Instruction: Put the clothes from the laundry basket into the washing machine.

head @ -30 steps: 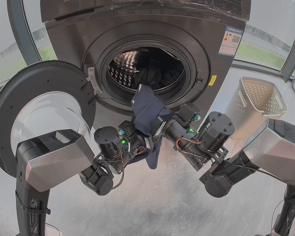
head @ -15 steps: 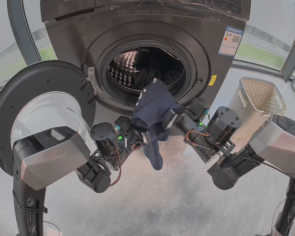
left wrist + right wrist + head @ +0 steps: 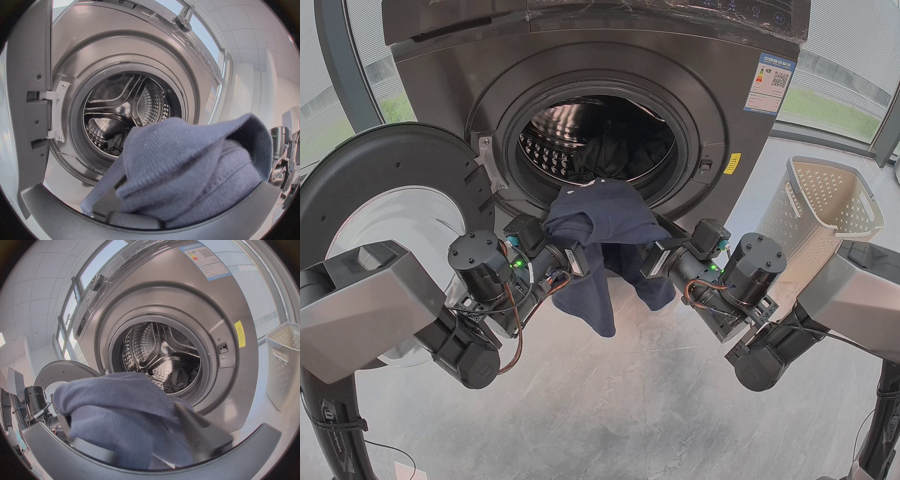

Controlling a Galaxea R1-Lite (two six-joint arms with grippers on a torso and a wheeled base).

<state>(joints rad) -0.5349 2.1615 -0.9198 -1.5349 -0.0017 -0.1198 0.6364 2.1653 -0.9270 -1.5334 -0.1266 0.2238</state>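
Navy garment (image 3: 600, 215) lies draped over both gripper tips, just in front of the washing machine (image 3: 456, 75). Its upper edge is at the lower rim of the port and its loose ends hang toward the floor. That rim sits between the cloth and the drum.

Left gripper (image 3: 578, 257) and right gripper (image 3: 655, 257) are close together, the left pinching the cloth, the right opening, though with the cloth over its tips I cannot tell whether it pinches it.

Dark clothes (image 3: 612, 153) lie in the drum. The door (image 3: 394, 162) is swung wide on the robot's left, beside the left arm. Laundry basket (image 3: 837, 206) stands right of the machine, well apart from the garment.
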